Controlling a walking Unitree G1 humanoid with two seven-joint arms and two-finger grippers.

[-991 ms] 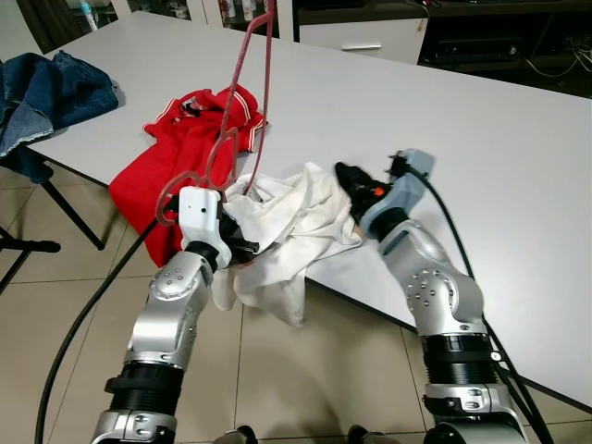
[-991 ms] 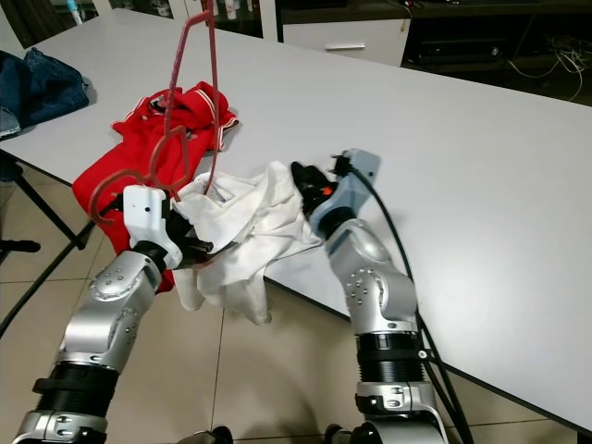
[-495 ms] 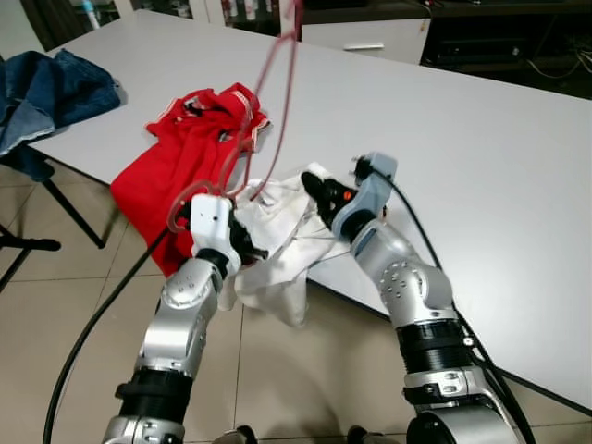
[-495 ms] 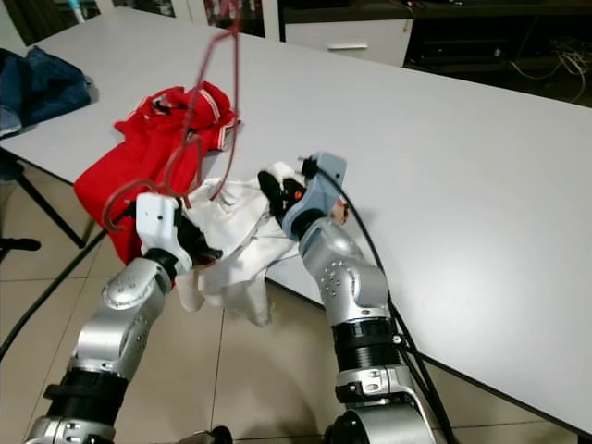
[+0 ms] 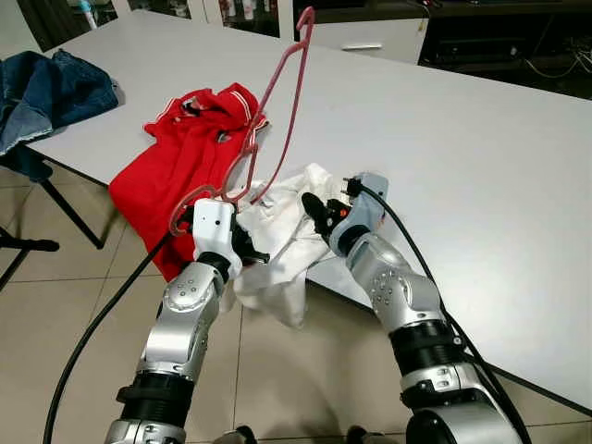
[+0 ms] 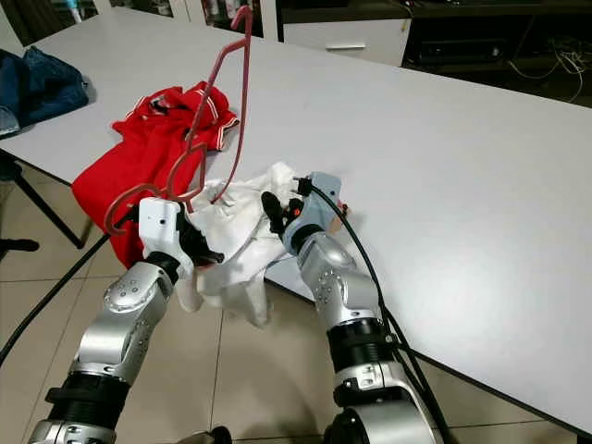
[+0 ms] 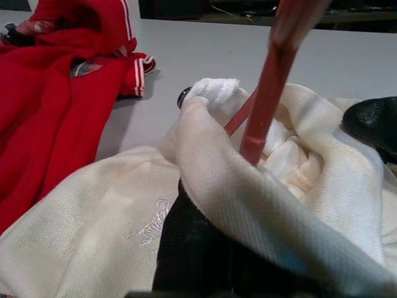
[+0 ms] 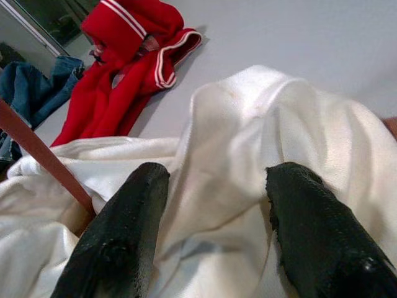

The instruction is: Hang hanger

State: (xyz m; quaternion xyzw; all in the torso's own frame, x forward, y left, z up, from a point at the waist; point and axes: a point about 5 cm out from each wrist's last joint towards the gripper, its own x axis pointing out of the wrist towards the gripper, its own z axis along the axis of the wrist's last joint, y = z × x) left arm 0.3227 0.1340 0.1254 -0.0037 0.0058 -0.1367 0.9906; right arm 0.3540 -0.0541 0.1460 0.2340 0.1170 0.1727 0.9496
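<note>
A pinkish-red hanger (image 5: pixel 277 102) stands tilted over the table's near edge, its lower end buried in a white shirt (image 5: pixel 277 254) that droops off that edge. My left gripper (image 5: pixel 248 248) is shut on the hanger's lower part, with shirt cloth draped over its black finger (image 7: pixel 192 248). In the left wrist view the hanger's bar (image 7: pixel 267 93) goes down into the white collar. My right gripper (image 5: pixel 314 208) is open, pressed against the shirt from the table side, and white cloth bulges between its two fingers (image 8: pixel 118 248).
A red garment (image 5: pixel 180 157) lies crumpled on the white table (image 5: pixel 444 139) just beyond the shirt. Blue jeans (image 5: pixel 51 92) are piled at the far left. A black cable (image 5: pixel 83 324) trails over the tiled floor beside my left arm.
My right gripper has moved left, in against the white shirt. The hanger has swung its top over to the right, and my left arm has shifted a little right.
</note>
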